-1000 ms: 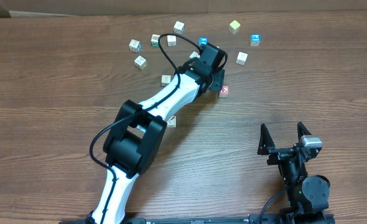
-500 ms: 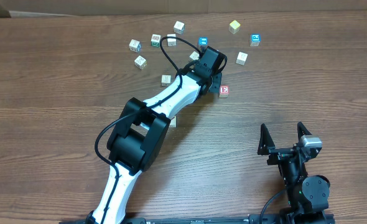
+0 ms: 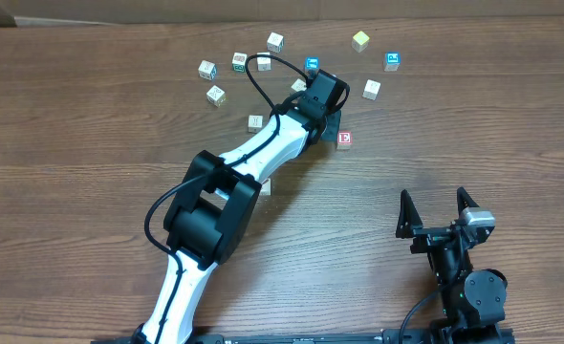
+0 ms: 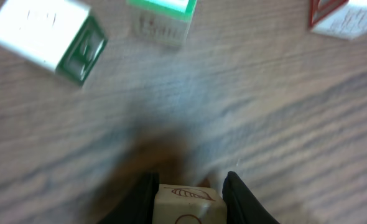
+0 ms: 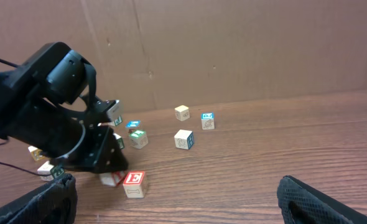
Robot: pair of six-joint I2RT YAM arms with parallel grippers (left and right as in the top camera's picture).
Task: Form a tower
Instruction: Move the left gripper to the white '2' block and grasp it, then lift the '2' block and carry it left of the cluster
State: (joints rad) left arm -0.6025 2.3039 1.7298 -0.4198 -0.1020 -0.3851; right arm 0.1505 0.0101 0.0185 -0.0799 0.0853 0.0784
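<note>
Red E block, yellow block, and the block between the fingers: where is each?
red E block (image 3: pixel 344 139): overhead view, top face.
yellow block (image 3: pixel 360 40): overhead view, top face.
held block (image 4: pixel 188 204): left wrist view, its visible pale face.

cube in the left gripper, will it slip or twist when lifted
Likely stiff and light: the cube looks like pale wood. Its flat sides sit pinched in the left gripper, so twisting seems unlikely. Being square, it shouldn't roll.

Left arm (image 3: pixel 263 148): stretched diagonally from the near-left base toward the far middle, elbow joint raised, wrist tipped downward.
Left gripper (image 4: pixel 190 185): pointing down, dark fingers (image 4: pixel 241 194) clamped on either side of a small wooden cube (image 4: pixel 190 208).
Right arm (image 3: pixel 468 282): folded compactly at the near-right edge.
Right gripper (image 3: pixel 434 199): jaws spread wide, nothing between them, tips aimed away from the base.
</note>
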